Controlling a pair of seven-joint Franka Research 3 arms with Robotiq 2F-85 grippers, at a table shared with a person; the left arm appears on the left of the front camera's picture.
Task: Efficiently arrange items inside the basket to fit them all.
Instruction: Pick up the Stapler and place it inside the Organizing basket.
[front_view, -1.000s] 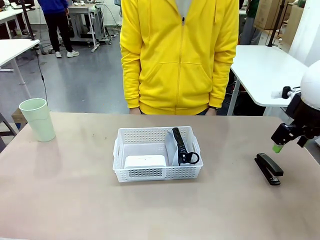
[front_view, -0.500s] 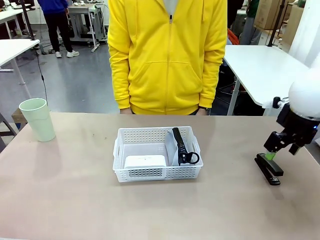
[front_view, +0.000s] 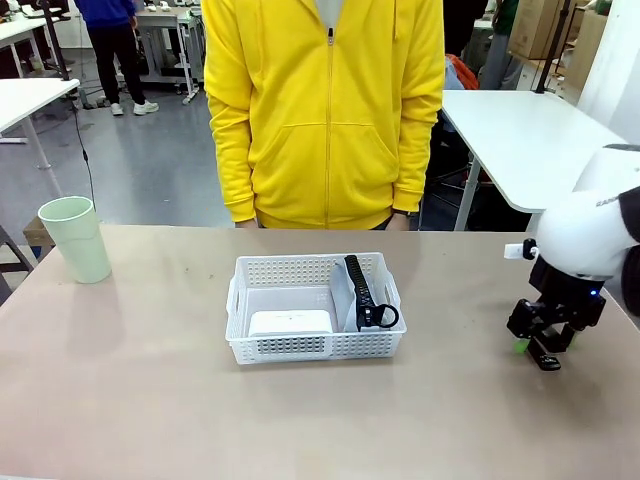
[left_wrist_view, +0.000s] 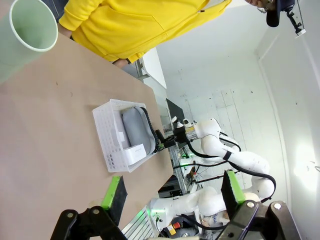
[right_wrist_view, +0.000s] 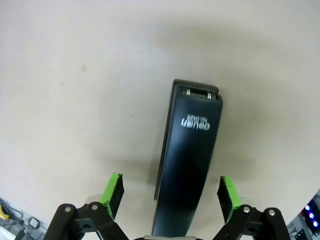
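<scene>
Straddling the black stapler (right_wrist_view: 192, 150), my right gripper (right_wrist_view: 170, 194) hangs low over the table (front_view: 150, 400) with its jaws spread wide and nothing gripped. In the right wrist view the stapler's long axis runs straight away from me between the green pads (right_wrist_view: 114, 192), so a squeeze would fall across its narrow width. It does not sit centred. Its body lies close to the pad on the picture's right, with a clear gap on the other side. I judge that closing as I am would nudge it sideways before both pads bite, though the grip should hold.

The stapler rests flat at the right end of the table, well apart from the basket (front_view: 240, 300), which stands near the middle, to my left. My right arm is plainly the nearer one.

Inside the basket, the white box (front_view: 290, 322) takes the near-left corner and the grey pouch (front_view: 352, 290) stands on edge along the right side. Bare floor shows behind the box, which looks like the likeliest berth for the stapler.

My left gripper (left_wrist_view: 172, 192) is likewise spread and empty. The pale green cup (front_view: 75, 238) stands at the table's far left, on that arm's side.
</scene>
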